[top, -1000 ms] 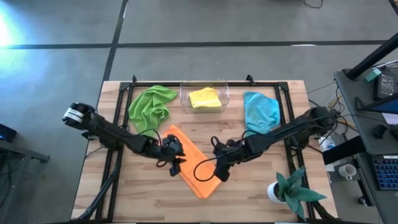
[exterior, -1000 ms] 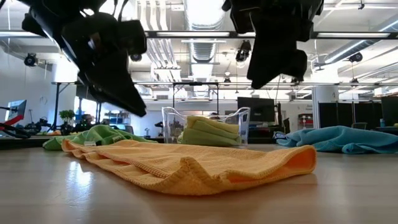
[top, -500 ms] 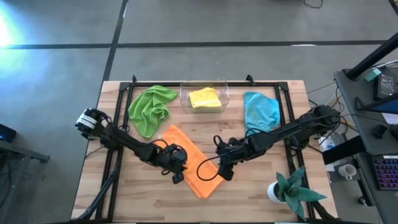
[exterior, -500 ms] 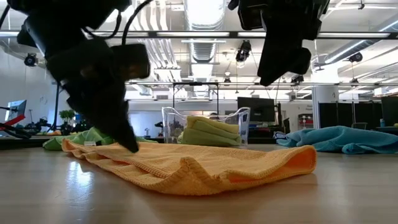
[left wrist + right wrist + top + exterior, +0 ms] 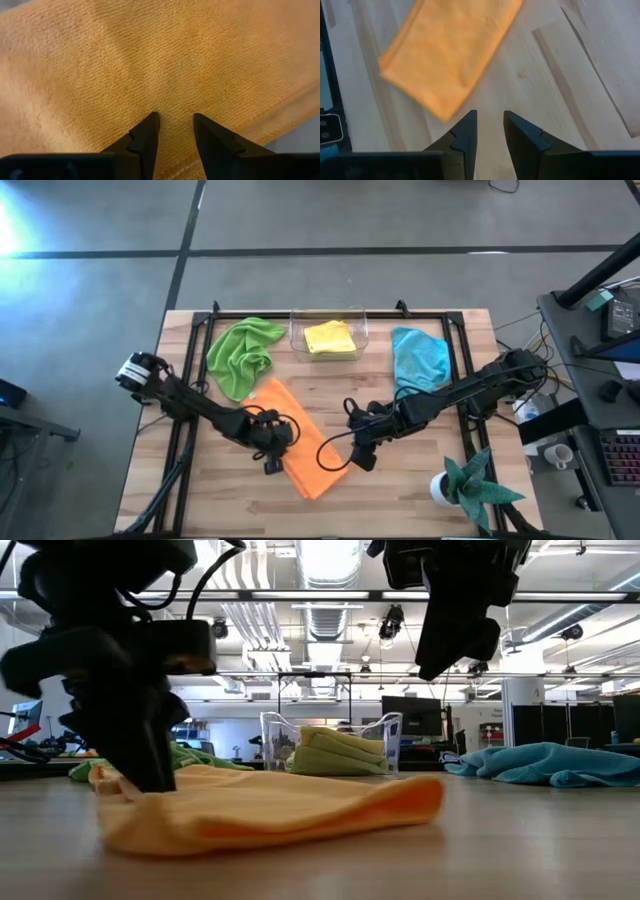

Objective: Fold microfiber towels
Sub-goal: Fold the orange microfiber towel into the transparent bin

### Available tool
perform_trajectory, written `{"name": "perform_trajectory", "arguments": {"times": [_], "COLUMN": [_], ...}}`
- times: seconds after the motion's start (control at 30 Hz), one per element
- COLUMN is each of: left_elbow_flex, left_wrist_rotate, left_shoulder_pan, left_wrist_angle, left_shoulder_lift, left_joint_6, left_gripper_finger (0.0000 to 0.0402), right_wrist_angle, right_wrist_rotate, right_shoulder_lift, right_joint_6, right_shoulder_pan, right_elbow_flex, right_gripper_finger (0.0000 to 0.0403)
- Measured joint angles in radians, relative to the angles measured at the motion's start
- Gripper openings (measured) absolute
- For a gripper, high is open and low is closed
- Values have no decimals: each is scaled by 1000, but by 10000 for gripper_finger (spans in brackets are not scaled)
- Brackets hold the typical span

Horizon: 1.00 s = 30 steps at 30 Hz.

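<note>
Orange towel (image 5: 300, 448) lies folded in a long strip, diagonal across the middle of the tabletop (image 5: 200, 500). Left tool (image 5: 173, 124) is down on its left edge, tips pressing into the nap with a narrow gap between them; no fold of cloth visibly caught, though the low view blocks the contact, so a light pinch can't be ruled out. Right tool (image 5: 362, 455) hangs above bare wood just beside the strip's right edge, fingers slightly parted, holding nothing.

Other towels: lime green one (image 5: 243, 352) crumpled at back left, light blue one (image 5: 419, 358) crumpled at back right, yellow one (image 5: 330, 337) folded inside the clear bin (image 5: 297, 340).

Risks, as judged:
- Left tool dragging sideways while pressed down would bunch or skew the strip and undo the fold.
- Lifting one layer only would open it.
- Right tool closing from here would meet air, not cloth.
</note>
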Motion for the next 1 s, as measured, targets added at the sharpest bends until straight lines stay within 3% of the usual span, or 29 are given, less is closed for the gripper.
{"name": "perform_trajectory", "arguments": {"times": [0.23,0.37,0.57,0.77,1.0], "left_elbow_flex": [19,64,104,98,98], "left_wrist_rotate": [-18,-96,-318,-323,-272], "left_shoulder_pan": [19,27,76,222,370], "left_wrist_angle": [-98,-134,-257,-430,-429], "left_shoulder_lift": [-26,-39,-47,-47,-29], "left_joint_6": [183,125,-6,-179,-183], "left_gripper_finger": [113,113,113,113,113], "right_wrist_angle": [1,1,2,2,3], "right_wrist_rotate": [0,0,0,0,0], "right_shoulder_lift": [0,0,1,1,1], "right_joint_6": [0,0,0,8,8], "right_shoulder_pan": [0,0,0,0,0], "right_elbow_flex": [-2,-2,-2,-2,-2], "right_gripper_finger": [93,93,93,93,93]}}
